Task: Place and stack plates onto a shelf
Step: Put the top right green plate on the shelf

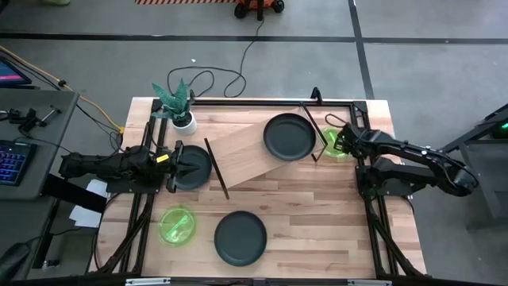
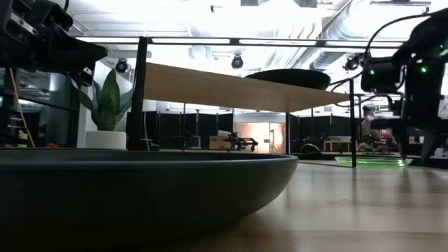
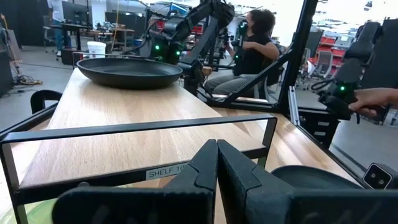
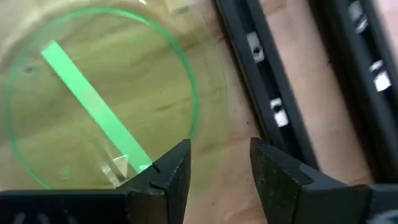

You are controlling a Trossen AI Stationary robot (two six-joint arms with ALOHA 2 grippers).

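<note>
Nearest dark plate (image 1: 240, 237): round, matte grey-black, shallow, on the striped wooden bench (image 1: 317, 214) in front of the shelf; in the low view its rim fills the foreground.
Left green plate (image 1: 178, 223): translucent, round, near the bench's left edge, left of that dark plate, open bench around it.
Left hand (image 1: 176, 165): fingers pressed together, at the shelf's left end, over a second dark plate (image 1: 194, 168) lying on the bench there.
Shelf (image 1: 246, 151): flat light-wood board on thin black rod legs, set at a slant across the bench's middle.
Plate on shelf (image 1: 290, 136): dark, round, toward the shelf's right end, bare board to its left.
Right green plate (image 4: 93, 93): translucent, on the bench just past the shelf's right end, close to the bench's black frame rail.
Right hand (image 4: 221, 165): fingers apart, poised over this plate's edge, gripping nothing.
</note>
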